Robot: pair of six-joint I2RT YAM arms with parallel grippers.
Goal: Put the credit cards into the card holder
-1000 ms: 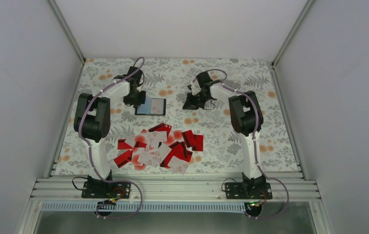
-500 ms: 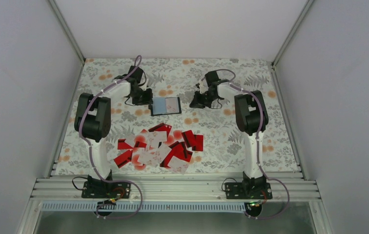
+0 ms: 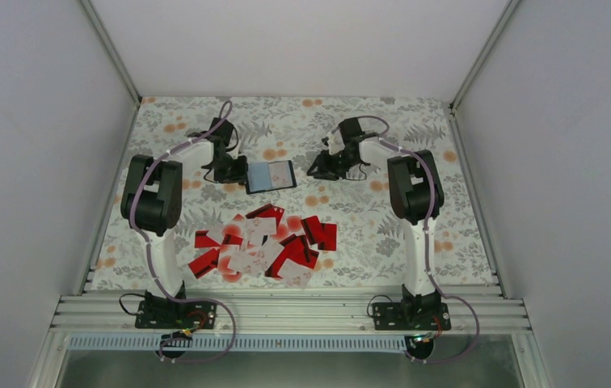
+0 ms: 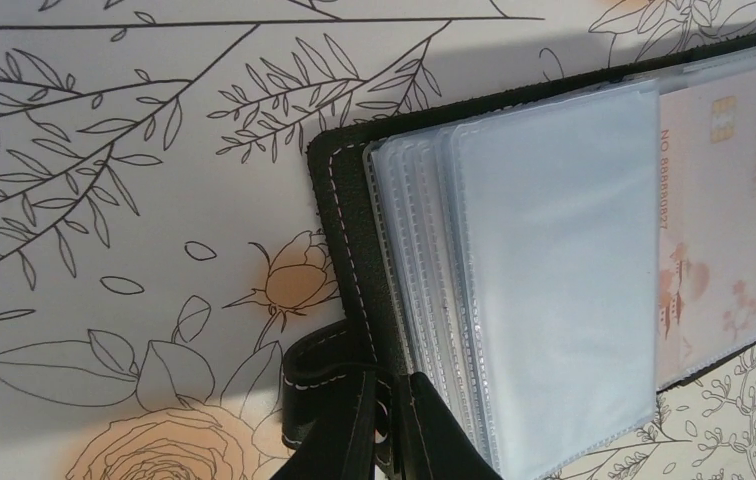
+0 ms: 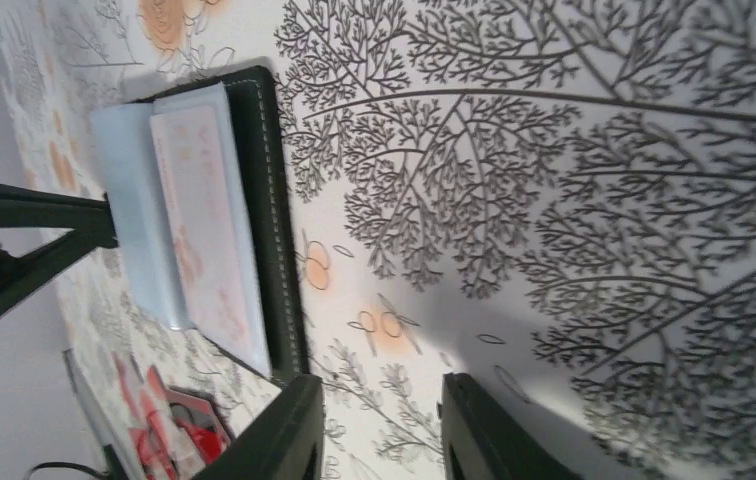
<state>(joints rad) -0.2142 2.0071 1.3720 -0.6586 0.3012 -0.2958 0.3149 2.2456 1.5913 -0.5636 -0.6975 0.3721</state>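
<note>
Card holder [image 3: 271,175] farther right, between left fingers [image 4: 432,440]

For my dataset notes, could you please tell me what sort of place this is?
Probably a lab robot enclosure: white walls with metal framing, two arms bolted to an aluminium rail, and a floral tablecloth staged with credit cards and a card holder.

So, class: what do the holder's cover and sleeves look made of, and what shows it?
The cover looks like black leather or an imitation, matte, with pale stitching along its edge. The sleeves look like clear, slightly frosted plastic film: a pink card shows through one, and their edges are crimped.
</note>
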